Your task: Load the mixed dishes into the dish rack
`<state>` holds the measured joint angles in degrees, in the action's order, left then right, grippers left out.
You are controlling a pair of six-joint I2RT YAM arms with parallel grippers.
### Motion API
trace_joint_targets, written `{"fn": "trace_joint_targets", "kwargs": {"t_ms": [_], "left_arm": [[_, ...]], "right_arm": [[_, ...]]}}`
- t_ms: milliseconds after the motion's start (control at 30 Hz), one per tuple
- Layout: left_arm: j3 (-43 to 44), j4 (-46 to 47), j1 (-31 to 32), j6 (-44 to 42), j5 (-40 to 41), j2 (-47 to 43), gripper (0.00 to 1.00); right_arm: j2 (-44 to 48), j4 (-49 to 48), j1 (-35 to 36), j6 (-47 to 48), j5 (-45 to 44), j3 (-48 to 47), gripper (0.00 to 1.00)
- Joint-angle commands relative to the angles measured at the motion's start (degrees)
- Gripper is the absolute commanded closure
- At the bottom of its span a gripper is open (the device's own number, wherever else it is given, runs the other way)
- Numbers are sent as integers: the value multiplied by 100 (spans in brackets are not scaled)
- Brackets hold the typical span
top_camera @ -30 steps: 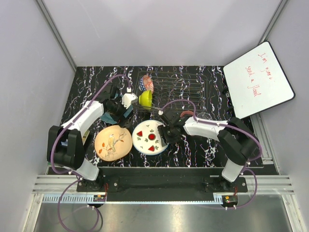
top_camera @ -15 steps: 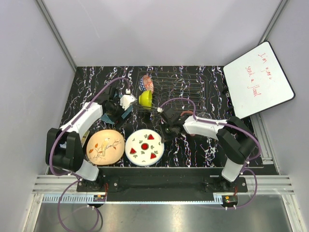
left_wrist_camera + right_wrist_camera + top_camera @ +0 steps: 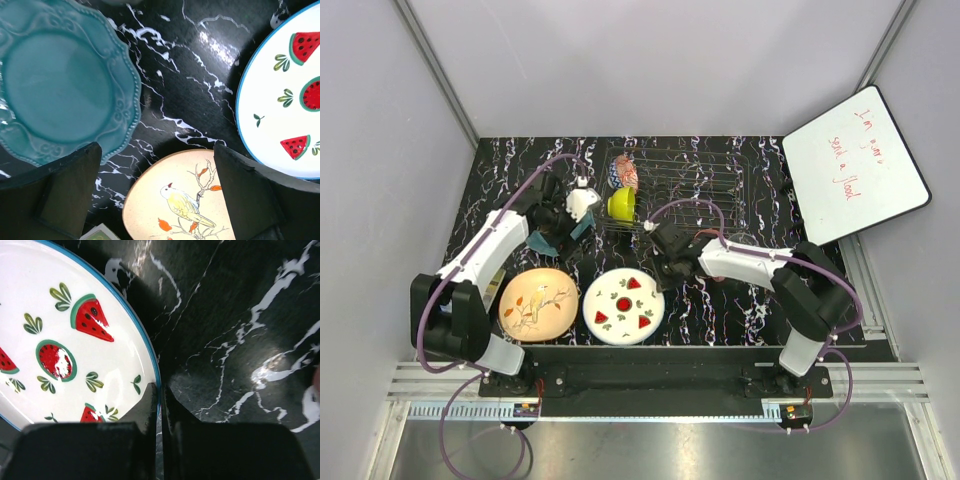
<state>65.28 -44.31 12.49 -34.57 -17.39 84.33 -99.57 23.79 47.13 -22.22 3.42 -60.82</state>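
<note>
The white plate with red slices (image 3: 623, 306) lies flat at the front, and the peach floral plate (image 3: 539, 303) is to its left. My right gripper (image 3: 666, 264) is shut on the white plate's (image 3: 60, 335) right rim, fingertips (image 3: 160, 388) together. My left gripper (image 3: 566, 224) hangs open high over the teal plate (image 3: 60, 85), with the peach plate (image 3: 185, 200) showing between its fingers (image 3: 156, 150). The wire dish rack (image 3: 695, 180) at the back holds the lime-yellow bowl (image 3: 621, 204) and the red patterned bowl (image 3: 626, 172).
A white board with red writing (image 3: 855, 165) leans at the back right. A book corner (image 3: 97, 234) shows under the left gripper. Grey walls enclose the black marbled table (image 3: 720, 300) on three sides.
The right gripper has shut on the white plate's rim. Both front plates now lie nearer the front edge. The left gripper stays open.
</note>
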Motion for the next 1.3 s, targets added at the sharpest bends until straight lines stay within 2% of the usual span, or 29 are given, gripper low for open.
{"fn": "trace_joint_targets", "kwargs": {"t_ms": [0,400,833,967,1267], "left_arm": [[416,-24,-1,117,-151,-286,2],[705,-33,-309,468,-353,-102,2],[811,-16,-432,521,-484,66,3],[864,-16,-432,652,-687,170,3],[882,11,-458,653,-608,241,3]], "right_arm": [[482,108,6,490,-955,-571,100],[729,258,68,1694,-2178,-1564,100],[843,328,595,2608,-3030,-1618,100],[799,284,850,2801,-3374,-1819,100],[1036,214,911,3460,-3848,-2373,100]]}}
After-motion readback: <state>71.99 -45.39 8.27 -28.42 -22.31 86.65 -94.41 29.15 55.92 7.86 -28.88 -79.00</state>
